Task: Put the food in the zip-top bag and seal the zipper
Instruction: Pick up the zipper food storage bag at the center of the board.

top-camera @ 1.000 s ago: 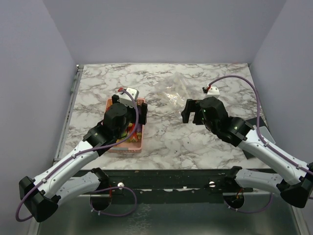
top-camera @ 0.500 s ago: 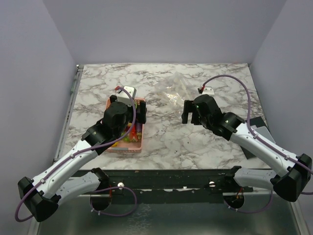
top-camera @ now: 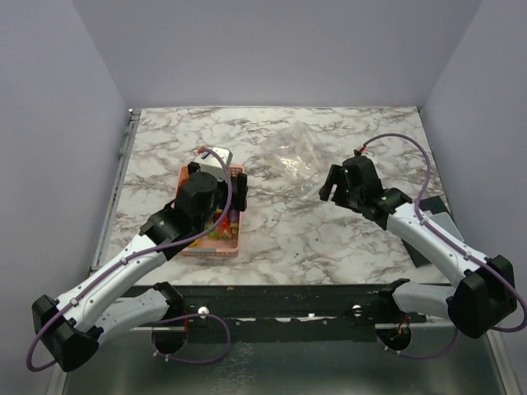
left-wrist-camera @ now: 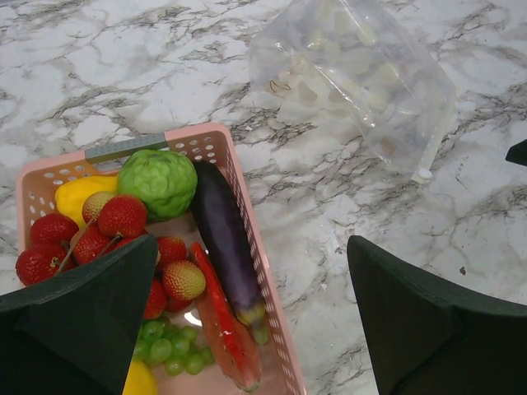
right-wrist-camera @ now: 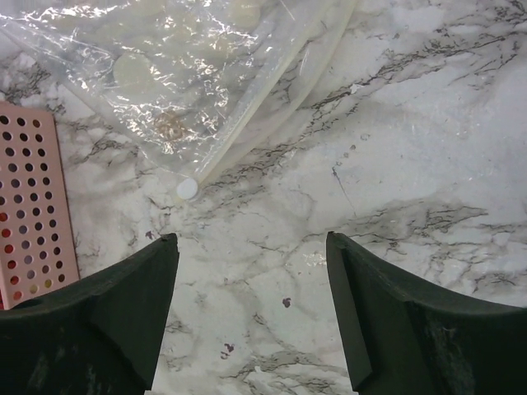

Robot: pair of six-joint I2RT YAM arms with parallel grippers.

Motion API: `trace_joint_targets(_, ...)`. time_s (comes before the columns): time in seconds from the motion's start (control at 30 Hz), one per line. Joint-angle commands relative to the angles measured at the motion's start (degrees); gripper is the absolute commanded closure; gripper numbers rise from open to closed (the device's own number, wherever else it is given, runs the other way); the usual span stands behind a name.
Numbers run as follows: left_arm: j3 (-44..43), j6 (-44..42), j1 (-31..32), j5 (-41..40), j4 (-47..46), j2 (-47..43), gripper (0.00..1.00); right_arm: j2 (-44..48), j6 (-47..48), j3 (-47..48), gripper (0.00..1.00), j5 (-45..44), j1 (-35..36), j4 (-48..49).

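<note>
Marbled table (top-camera: 329, 239) is seen with the zip-top bag (top-camera: 292, 152) laid flat toward twelve o'clock. The food (left-wrist-camera: 156, 181) is held in the pink basket (left-wrist-camera: 247, 206) at nine. The right gripper (right-wrist-camera: 251, 313) has been lowered since earlier, jaws parted, nothing held. The left gripper (left-wrist-camera: 251, 247) is spread wide above the basket.

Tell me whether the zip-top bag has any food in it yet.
Empty. The clear bag lies flat on the marble with no coloured pieces inside; the eggplant, strawberries and green fruit sit in the pink basket.
</note>
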State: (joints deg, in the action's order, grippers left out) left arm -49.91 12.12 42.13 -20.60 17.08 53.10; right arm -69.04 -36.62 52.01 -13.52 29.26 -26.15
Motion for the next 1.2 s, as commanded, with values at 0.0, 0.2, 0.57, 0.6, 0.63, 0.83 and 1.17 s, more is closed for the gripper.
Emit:
trace_joint_targets(0.0, 0.6, -1.4, 0.1, 0.2, 1.6, 0.2, 0.01, -1.2, -5.1, -2.4, 0.23, 3.4, -1.3, 6.4)
trace_joint_targets(0.2, 0.9, -1.6, 0.1, -0.2, 1.8, 0.1, 0.01, -2.4, -10.4, -6.1, 0.29, 6.8, -5.4, 11.3)
trace_joint_targets(0.57, 0.7, -1.9, 0.1, 0.1, 2.1, 0.9, 0.01, -1.1, -23.4, -21.1, 0.39, 15.2, -12.5, 28.9)
trace_joint_targets(0.6, 0.7, -2.0, 0.1, 0.0, 2.1, 0.9, 0.01, -1.4, -24.1, -21.8, 0.4, 15.4, -12.7, 30.2)
trace_joint_targets(0.63, 0.7, -2.0, 0.1, 0.1, 2.1, 0.9, 0.01, -1.8, -24.8, -22.5, 0.4, 15.8, -12.8, 31.7)
trace_joint_targets(0.83, 0.7, -1.9, 0.1, 0.1, 2.2, 1.1, 0.01, -4.8, -29.2, -25.9, 0.46, 17.7, -13.6, 40.1)
trace_joint_targets(1.17, 0.6, -2.1, 0.1, 0.6, 2.3, 1.4, 0.01, -11.2, -35.4, -27.9, 0.49, 18.2, -13.9, 50.0)
